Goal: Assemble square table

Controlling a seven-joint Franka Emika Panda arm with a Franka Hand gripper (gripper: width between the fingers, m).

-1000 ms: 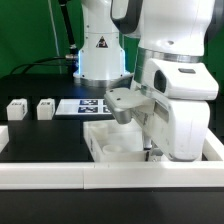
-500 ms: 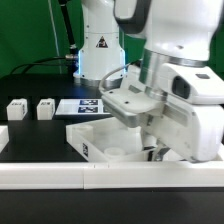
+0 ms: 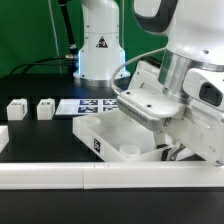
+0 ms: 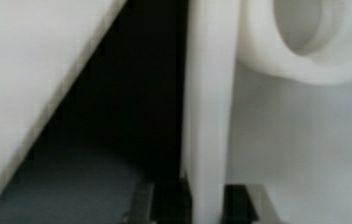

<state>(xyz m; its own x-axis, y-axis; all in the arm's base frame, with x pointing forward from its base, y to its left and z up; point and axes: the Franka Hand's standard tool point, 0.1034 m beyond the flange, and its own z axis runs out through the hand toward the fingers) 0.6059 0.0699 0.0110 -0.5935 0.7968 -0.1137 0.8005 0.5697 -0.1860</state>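
The square table slab (image 3: 112, 133) lies white on the black table, turned at an angle, with a tag on its near side wall and a round corner socket (image 3: 130, 151). My gripper (image 3: 166, 150) is at the slab's right end, mostly hidden by the hand. In the wrist view the gripper (image 4: 198, 202) is shut on the slab's raised rim (image 4: 208, 100), one finger on each side. A round socket (image 4: 315, 40) shows beside the rim. Two short white legs (image 3: 16, 109) (image 3: 45, 108) stand at the exterior view's left.
The marker board (image 3: 95, 105) lies behind the slab. The long low white border wall (image 3: 60, 176) runs along the front, with another piece (image 3: 3, 136) at the left edge. The robot's base (image 3: 100, 50) stands at the back.
The slab has turned on the table with my gripper on its rim. Its tagged side wall now faces the front. My hand has swung towards the exterior view's right and tilted.
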